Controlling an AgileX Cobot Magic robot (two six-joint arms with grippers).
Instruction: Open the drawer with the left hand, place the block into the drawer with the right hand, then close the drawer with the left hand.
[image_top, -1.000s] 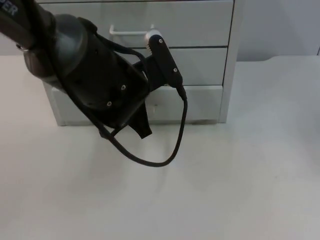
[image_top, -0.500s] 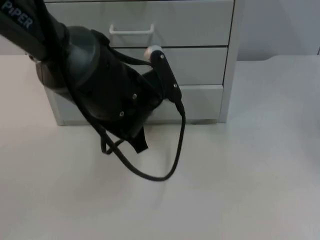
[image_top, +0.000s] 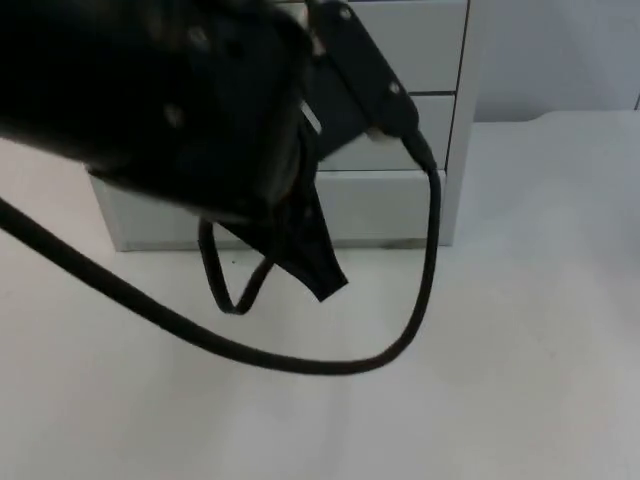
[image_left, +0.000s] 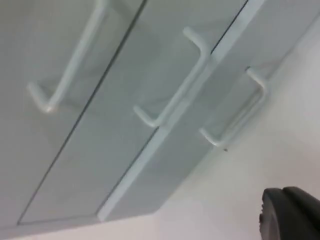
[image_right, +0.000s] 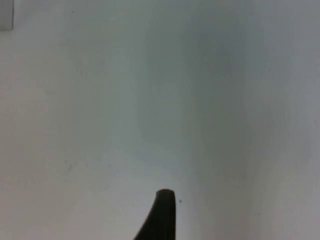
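White drawer fronts, all three shut, face the left arm as it hangs close in front of the small cabinet (image_top: 455, 120) on the table (image_top: 520, 330). The left claw (image_top: 320, 275) points down just ahead of the bottom drawer (image_top: 385, 205), off the table and gripping nothing; its fingers are closed. The right claw (image_right: 162, 215) waits over bare table; whether its fingers are spread or closed cannot be told. No block can be made out, so where it lies cannot be said.

The risk from here, to a bystander's eye, is a missed or wrong handle. Three bar handles sit close together on the cabinet, and a claw arriving slightly off could hook the wrong drawer or slide off the bar. A hard pull might also drag the light cabinet across the table rather than open it.

From above, the arm's bulk covers most of the cabinet front, leaving its right edge and parts of the drawers. The left wrist camera supplies what is hidden there: the top handle (image_left: 65, 70), the middle handle (image_left: 172, 82) and the bottom handle (image_left: 237, 110), each standing clear of its drawer front.
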